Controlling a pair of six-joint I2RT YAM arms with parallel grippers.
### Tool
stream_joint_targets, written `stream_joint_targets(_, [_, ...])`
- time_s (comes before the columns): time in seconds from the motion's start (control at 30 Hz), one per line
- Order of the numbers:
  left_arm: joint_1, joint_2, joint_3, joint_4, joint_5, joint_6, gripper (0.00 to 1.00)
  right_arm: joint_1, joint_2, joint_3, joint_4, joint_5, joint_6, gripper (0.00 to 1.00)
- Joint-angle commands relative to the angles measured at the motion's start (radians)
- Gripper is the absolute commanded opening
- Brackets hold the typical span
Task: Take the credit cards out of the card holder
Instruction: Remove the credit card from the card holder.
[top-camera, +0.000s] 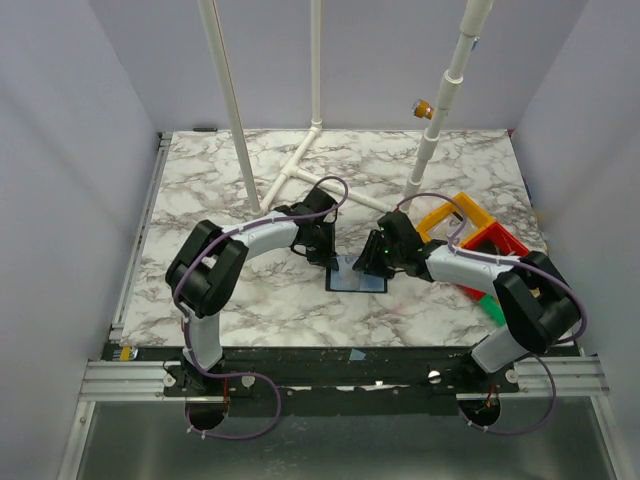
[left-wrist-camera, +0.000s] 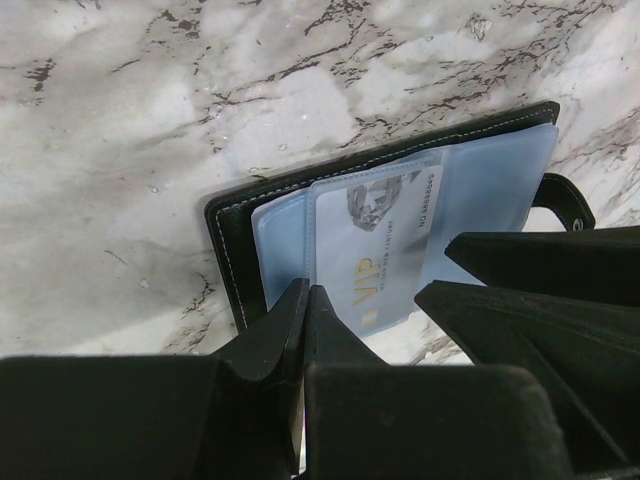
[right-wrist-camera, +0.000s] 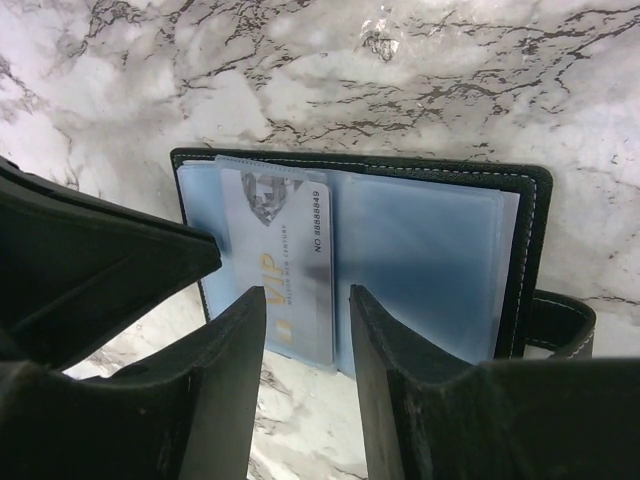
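The card holder lies open on the marble table, black outside with pale blue plastic sleeves inside. One credit card, pale blue-grey with gold "VIP" lettering, sits in the left sleeve, and its near end reaches over the marble. My right gripper is open just above that near end, nothing between its fingers. My left gripper is shut and empty, its tips at the sleeve's edge beside the card. Whether they touch the black holder I cannot tell. Both grippers meet over it in the top view.
Yellow, red and green bins stand at the right, right behind my right arm. A white pipe frame rises from the back of the table. The holder's strap tab sticks out on its right side.
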Motion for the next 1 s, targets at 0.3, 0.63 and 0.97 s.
stream_joint_targets(0.3, [-0.016,0.034,0.010,0.026,0.019,-0.002,0.00,-0.011,0.084,0.006,0.074,-0.067,0.003,0.42])
stream_joint_targets(0.63, [-0.018,0.023,-0.002,0.026,0.015,-0.012,0.00,-0.010,0.166,0.053,0.146,-0.174,0.001,0.41])
stream_joint_targets(0.97, [-0.018,0.058,0.004,0.024,0.020,-0.031,0.00,-0.062,0.147,0.013,0.170,-0.236,-0.018,0.41])
